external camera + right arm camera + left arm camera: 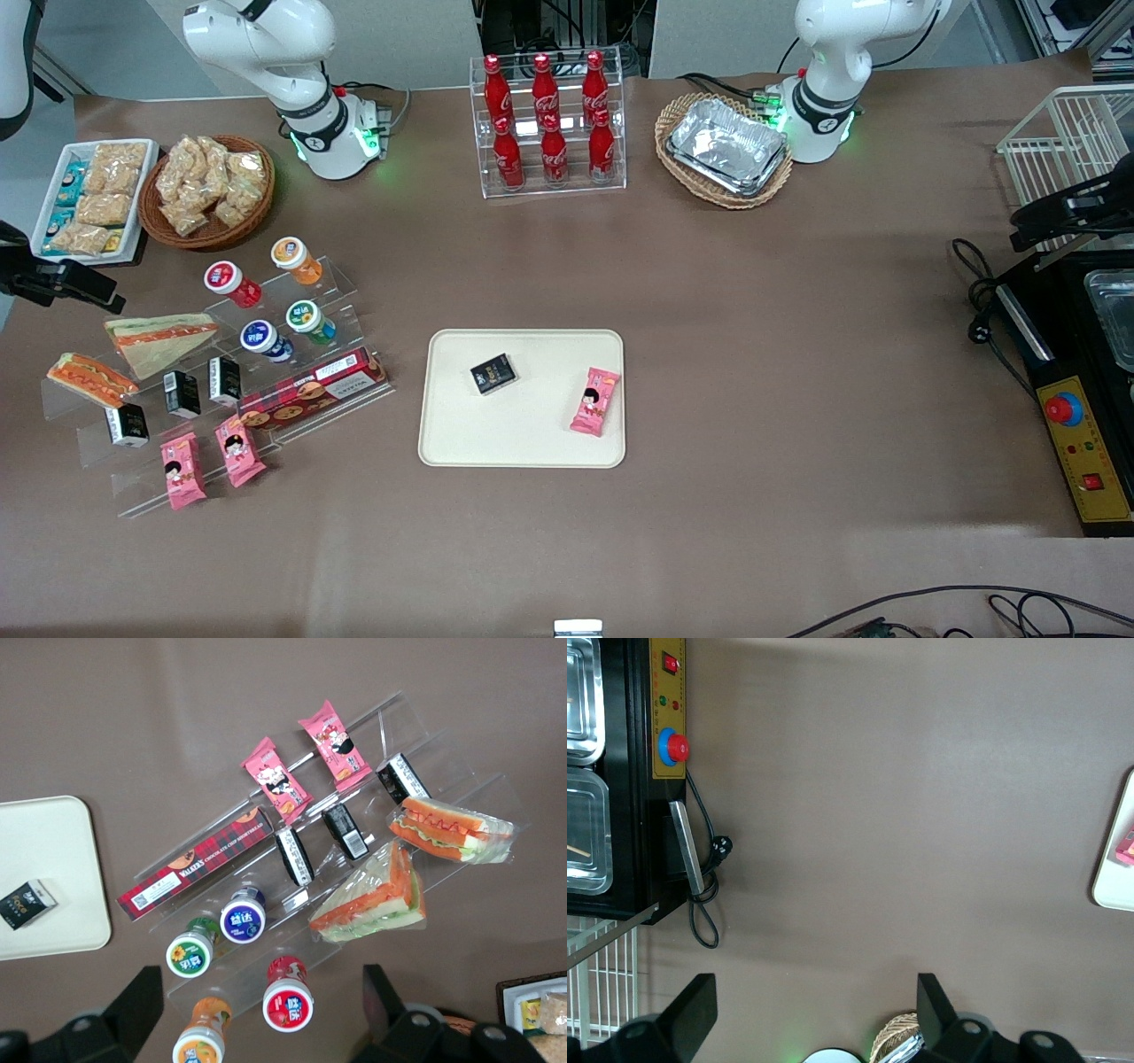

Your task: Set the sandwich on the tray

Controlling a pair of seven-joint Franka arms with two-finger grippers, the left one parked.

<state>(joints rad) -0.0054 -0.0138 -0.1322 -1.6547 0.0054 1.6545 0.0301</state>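
The sandwich (89, 379), a small clear-wrapped wedge with thick orange-red filling and a little green, lies on the clear stepped display stand (350, 288) at the working arm's end of the table. It also shows in the right wrist view (447, 830). The cream tray (532, 439) lies mid-table and holds a small black packet (493, 373) and a pink snack pack (595, 400). Its corner shows in the right wrist view (53, 859). My gripper (93, 290) hangs high above the stand's end, farther from the front camera than the sandwich. It is open and empty (257, 1005).
A broader pale triangle sandwich (159, 341) lies beside the sandwich. The stand also holds small yoghurt bottles (232, 283), black cartons (182, 394), a red plaid box (310, 388) and pink packs (183, 470). Snack basket (208, 190), cola rack (549, 124), foil trays (726, 146).
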